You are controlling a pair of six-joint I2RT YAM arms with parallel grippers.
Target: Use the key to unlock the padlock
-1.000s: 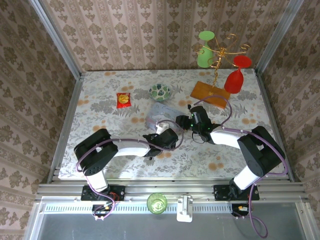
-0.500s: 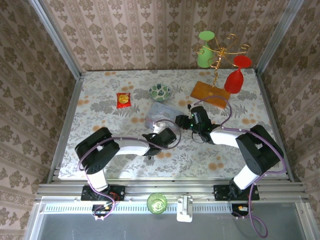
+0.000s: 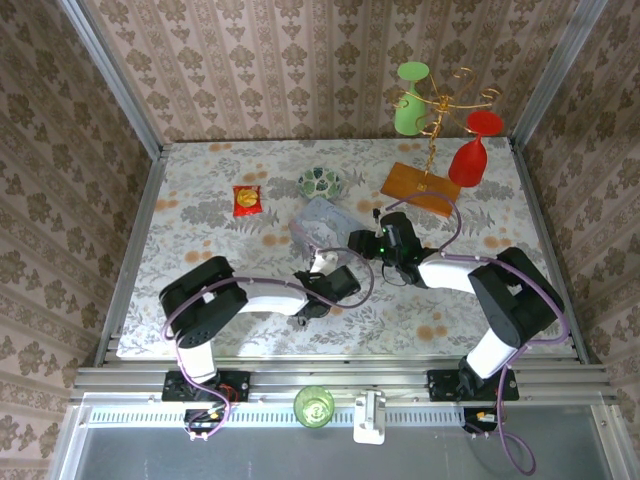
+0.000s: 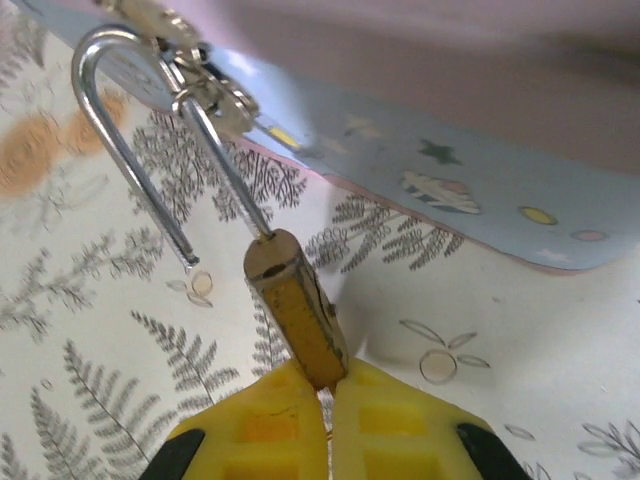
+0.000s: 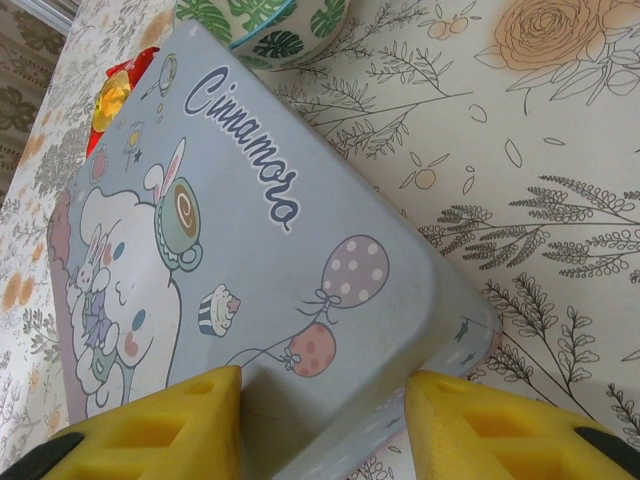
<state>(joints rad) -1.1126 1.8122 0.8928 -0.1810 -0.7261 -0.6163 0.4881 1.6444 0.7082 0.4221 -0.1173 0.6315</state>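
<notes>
Brass padlock (image 4: 297, 318), its shackle (image 4: 128, 160) sprung open, sits on the key pinched in the left gripper (image 4: 327, 385); right gripper (image 5: 322, 400) clasps the pastel tin (image 5: 300, 200), fingers wide.

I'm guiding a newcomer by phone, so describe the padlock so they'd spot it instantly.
Find the pastel blue tin mid-table. Hanging from its latch is the padlock, its key pinched by the left end effector. Nothing nearby matches its tiny brass body and open silver shackle.

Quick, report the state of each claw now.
Left claw: closed on the key in the padlock.
Right claw: closed on the tin.
</notes>
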